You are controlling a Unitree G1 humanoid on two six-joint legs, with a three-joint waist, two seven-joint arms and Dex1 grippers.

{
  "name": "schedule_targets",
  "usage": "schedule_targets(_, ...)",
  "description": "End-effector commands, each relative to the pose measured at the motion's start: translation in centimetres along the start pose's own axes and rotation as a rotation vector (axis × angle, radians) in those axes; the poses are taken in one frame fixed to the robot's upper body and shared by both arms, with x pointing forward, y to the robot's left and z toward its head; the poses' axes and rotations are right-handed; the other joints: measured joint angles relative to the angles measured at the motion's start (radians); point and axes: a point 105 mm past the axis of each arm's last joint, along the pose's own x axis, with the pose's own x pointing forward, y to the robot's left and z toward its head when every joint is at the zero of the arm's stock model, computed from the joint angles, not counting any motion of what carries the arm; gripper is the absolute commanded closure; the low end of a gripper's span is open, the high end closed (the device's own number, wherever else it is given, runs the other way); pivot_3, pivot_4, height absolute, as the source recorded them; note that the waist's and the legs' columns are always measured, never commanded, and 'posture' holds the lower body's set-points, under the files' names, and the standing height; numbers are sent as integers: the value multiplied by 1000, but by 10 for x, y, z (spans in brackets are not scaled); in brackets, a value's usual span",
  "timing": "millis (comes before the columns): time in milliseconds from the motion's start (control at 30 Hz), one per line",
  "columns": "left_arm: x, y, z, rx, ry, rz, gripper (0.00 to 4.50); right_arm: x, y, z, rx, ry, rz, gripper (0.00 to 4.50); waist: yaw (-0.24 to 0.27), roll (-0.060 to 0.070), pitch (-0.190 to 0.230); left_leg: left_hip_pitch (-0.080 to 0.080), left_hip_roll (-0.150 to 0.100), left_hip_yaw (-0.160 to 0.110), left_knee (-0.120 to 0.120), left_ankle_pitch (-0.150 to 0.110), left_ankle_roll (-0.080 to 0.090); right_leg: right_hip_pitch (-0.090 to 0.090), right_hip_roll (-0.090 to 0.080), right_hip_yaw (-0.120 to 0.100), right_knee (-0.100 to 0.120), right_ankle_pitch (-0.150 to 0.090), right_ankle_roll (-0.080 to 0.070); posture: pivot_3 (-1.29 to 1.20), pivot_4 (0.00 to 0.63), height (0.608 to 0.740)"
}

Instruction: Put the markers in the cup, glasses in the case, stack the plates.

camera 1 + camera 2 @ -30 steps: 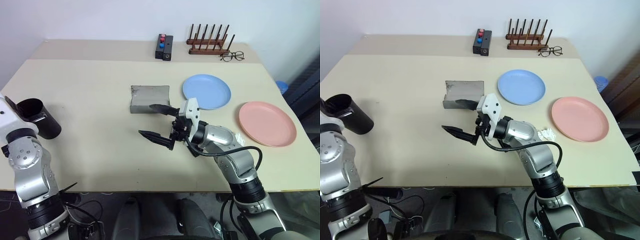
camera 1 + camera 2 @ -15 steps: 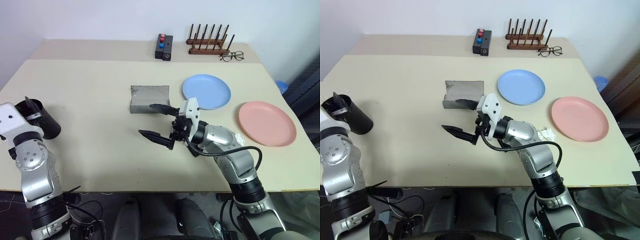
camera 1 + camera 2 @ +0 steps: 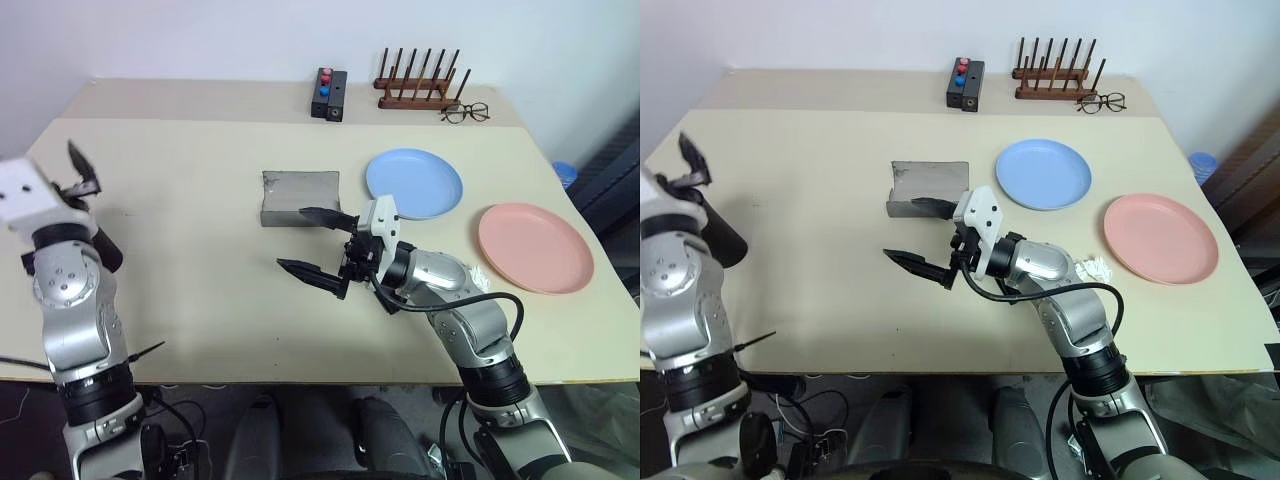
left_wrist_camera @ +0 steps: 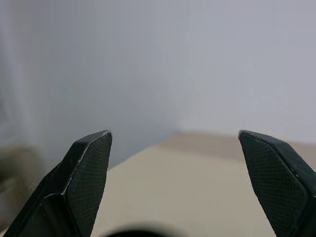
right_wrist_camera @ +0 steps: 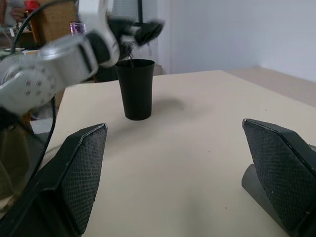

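- The left gripper point(image 3: 82, 172) sits at the left edge of the left eye frame, its two black fingers spread wide with nothing between them; in the left wrist view the fingertips point(image 4: 91, 168) stand far apart against a pale wall and a strip of table.
- The right gripper point(image 3: 312, 243) is in the middle of the frame, jaws wide and empty, pointing toward the frame's left above the bare tabletop.
- The cup point(image 5: 135, 89) stands upright on the table in the right wrist view, with the left gripper just above its rim; in the left eye frame it is mostly hidden behind the left arm, a dark part showing at point(image 3: 108, 250).
- The case point(image 3: 299, 195) lies just above the right gripper in the frame, centre, grey; I cannot tell what it holds.
- The blue plate point(image 3: 413, 183) is right of the case; the pink plate point(image 3: 534, 247) is further toward the right edge, the two apart and not stacked.
- A small white crumpled thing point(image 3: 1095, 267) lies just left of the pink plate.
- At the top of the frame stand a black box with red and blue buttons point(image 3: 328, 94), a wooden peg rack point(image 3: 418, 82) and clear spectacles point(image 3: 464, 112).
- The table point(image 3: 190, 300) is beige.
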Motion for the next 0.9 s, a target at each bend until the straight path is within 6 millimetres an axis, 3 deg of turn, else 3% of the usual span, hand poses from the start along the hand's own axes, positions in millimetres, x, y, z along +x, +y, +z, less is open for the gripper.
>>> schedule_targets(33, 3, -71, 19, -98, 41, -427, 142, 2, 3, 11, -29, -40, 15, 0, 2, 0, 0, 0, 0, 0, 0, 0, 0, 0, 0, 0, 0, 0, 0, 0, 150, 738)
schedule_targets(100, -2, -93, 16, -90, 105, -582, 142, 3, 2, 11, -30, -39, 14, 0, -1, 0, 0, 0, 0, 0, 0, 0, 0, 0, 0, 0, 0, 0, 0, 0, 150, 738)
schedule_targets(167, -19, -125, -5, 42, 216, -840, 142, 4, 2, 10, -30, -37, 15, 0, -6, 0, 0, 0, 0, 0, 0, 0, 0, 0, 0, 0, 0, 0, 0, 0, 150, 738)
schedule_targets(233, -31, -143, -29, 45, 395, -1006, 142, 4, 1, 10, -39, -32, 14, 0, -9, 3, 1, 0, 0, 0, -1, 0, 0, -1, 0, 0, 0, 0, 0, 0, 150, 738)
schedule_targets(267, -35, -150, -32, 80, 395, -1083, 142, 2, 1, 10, -50, -20, 20, 0, -11, 3, 1, 0, 0, 0, -2, 0, 0, -2, 0, 0, 0, 0, 0, 0, 150, 738)
schedule_targets(400, -36, -164, -45, 116, 464, -1252, 142, -14, -3, 2, -72, 88, 60, 0, -18, 3, 2, -1, 0, 0, -2, 0, 0, -2, 0, 0, 0, 0, 0, 0, 150, 738)
schedule_targets(533, -43, -174, -61, 252, 501, -1440, 142, -42, -8, -10, -98, 259, 88, 0, -16, 3, 2, -2, 0, 0, -2, 0, 0, -2, 0, 0, 0, -1, 0, 0, 150, 738)
schedule_targets(633, -45, -187, -65, 260, 500, -1542, 142, -59, -15, -13, -124, 320, 37, 0, -17, 3, 2, -2, 0, 0, -2, 0, 1, -3, 0, 0, 0, -1, 0, 0, 150, 738)
schedule_targets(900, -55, -196, -89, 377, 573, -1709, 142, -80, -24, -24, -183, 410, -88, 0, -27, 3, 2, -3, 0, 0, -2, 0, 1, -3, 0, 0, 0, -1, 0, 0, 150, 738)
